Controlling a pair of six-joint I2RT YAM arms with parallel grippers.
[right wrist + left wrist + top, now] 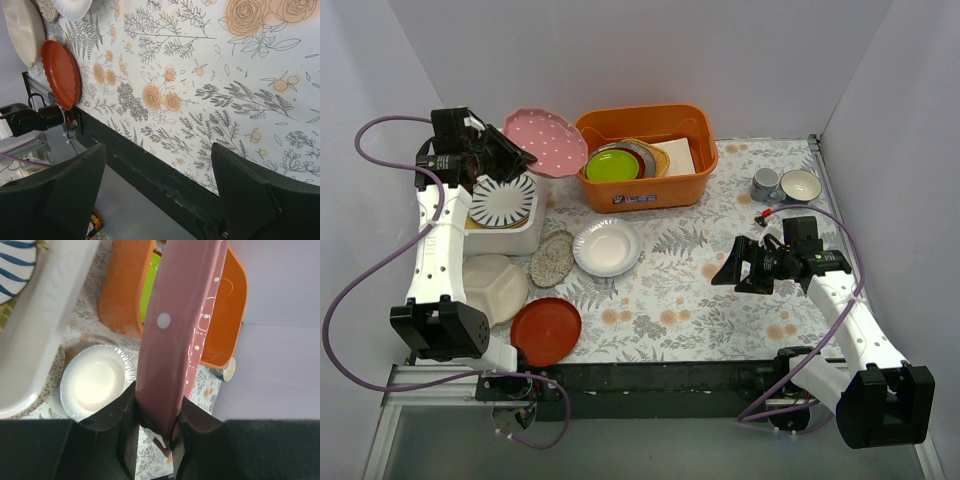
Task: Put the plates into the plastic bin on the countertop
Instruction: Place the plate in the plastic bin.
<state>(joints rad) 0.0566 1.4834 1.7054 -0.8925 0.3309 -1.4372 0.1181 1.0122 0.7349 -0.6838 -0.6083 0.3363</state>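
My left gripper is shut on the rim of the pink scalloped plate, which it holds up edge-on above the back end of the white plastic bin. A blue-striped plate lies in the bin. On the countertop lie a plain white plate, a speckled oval plate, a cream divided plate and a red-orange plate. My right gripper is open and empty over the right half of the countertop.
An orange tub at the back holds a lime-green plate and other dishes. Two cups stand at the back right. A black rail runs along the table's near edge.
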